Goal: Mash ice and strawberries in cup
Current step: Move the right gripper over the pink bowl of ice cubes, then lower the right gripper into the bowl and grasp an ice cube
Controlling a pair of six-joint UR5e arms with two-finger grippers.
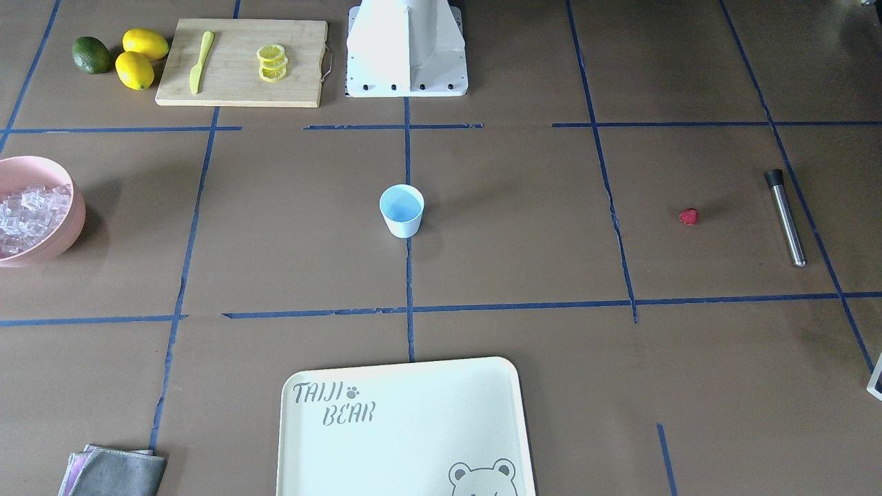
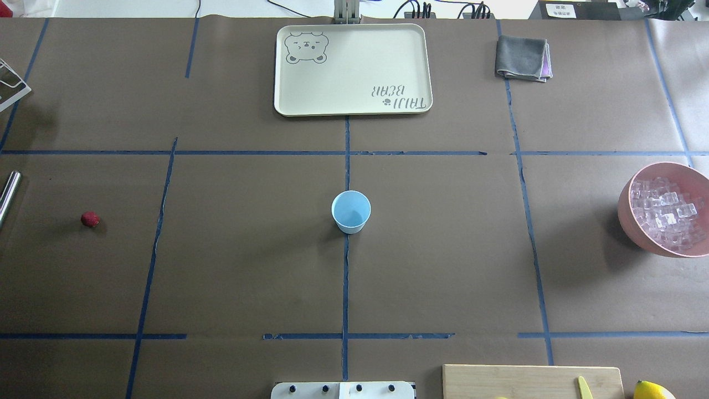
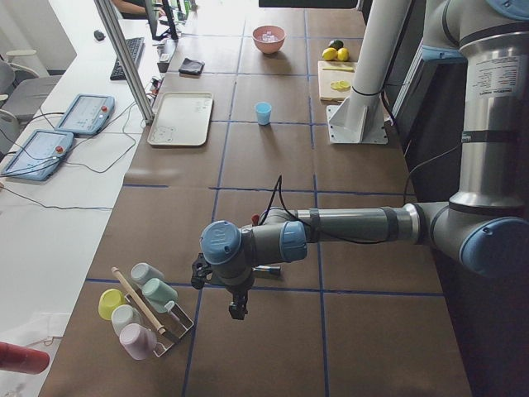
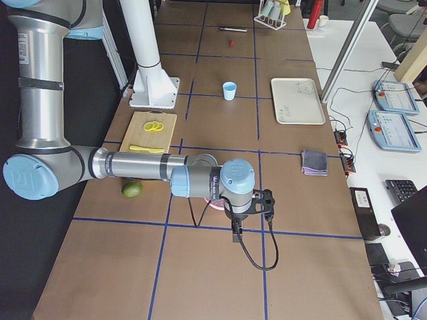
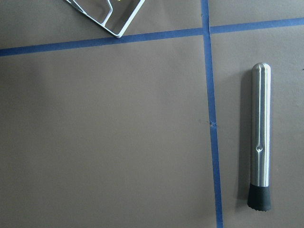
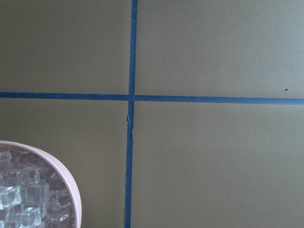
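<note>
front view: the cup (image 1: 402,210) stands upright mid-table, the strawberry (image 1: 688,217) well apart near the muddler (image 1: 785,217), the ice (image 1: 27,210) in the pink bowl (image 1: 76,220). side views: left gripper (image 3: 237,308) and right gripper (image 4: 235,235) hang above the table; both are open.

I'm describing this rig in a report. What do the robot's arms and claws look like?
The left arm and right arm are silver-grey tubes with rounded joints capped in light blue. A white label sits on each upright segment. A thin black cable loops from the right wrist. The left claw and right claw are small and black.
</note>
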